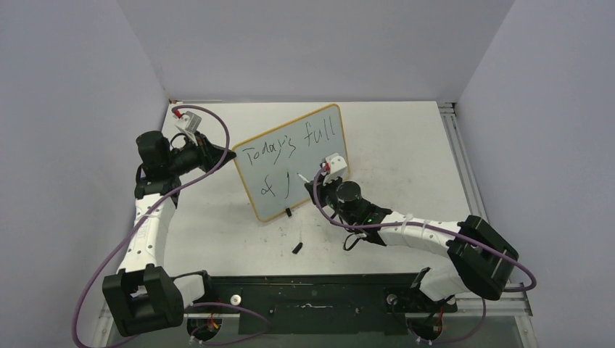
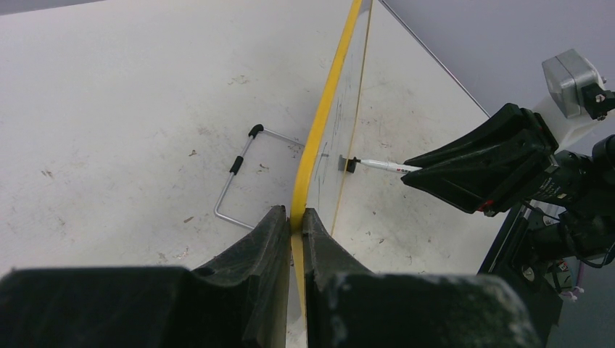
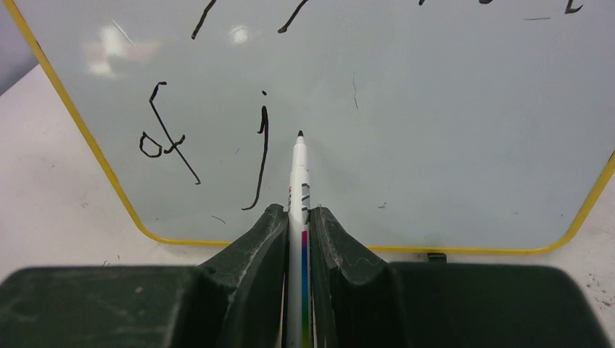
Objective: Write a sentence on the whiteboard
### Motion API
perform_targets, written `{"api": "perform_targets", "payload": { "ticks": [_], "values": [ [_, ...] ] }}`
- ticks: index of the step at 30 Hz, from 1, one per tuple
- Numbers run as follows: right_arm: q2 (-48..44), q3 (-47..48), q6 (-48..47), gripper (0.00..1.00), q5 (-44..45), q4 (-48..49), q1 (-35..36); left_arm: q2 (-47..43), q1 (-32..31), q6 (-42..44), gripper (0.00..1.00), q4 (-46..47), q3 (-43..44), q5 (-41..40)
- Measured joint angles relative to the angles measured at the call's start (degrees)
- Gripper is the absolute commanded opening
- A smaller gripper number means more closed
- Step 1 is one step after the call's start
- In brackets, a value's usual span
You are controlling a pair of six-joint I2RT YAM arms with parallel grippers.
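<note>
The whiteboard stands tilted mid-table on its yellow frame. The sentence reads "Today's full" on the upper line, with "of j" below it. My left gripper is shut on the frame's left edge, which is pinched between the jaws. My right gripper is shut on a slim white marker, seen between the jaws. The marker's black tip sits at the board's face just right of the "j". From the left wrist, the marker meets the board side-on.
A small black marker cap lies on the table in front of the board. The wire stand props the board from behind, and a black foot sits under its lower edge. A metal rail runs along the table's right edge, and walls close in on three sides.
</note>
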Motion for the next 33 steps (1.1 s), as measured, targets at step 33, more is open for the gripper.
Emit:
{"api": "perform_targets", "payload": {
  "ticks": [33],
  "values": [
    [4.83,1.77,-2.32,0.05,-1.6,3.56,-0.81,0.0,0.0,0.02,0.0,0.0,0.0,0.02]
  ]
}}
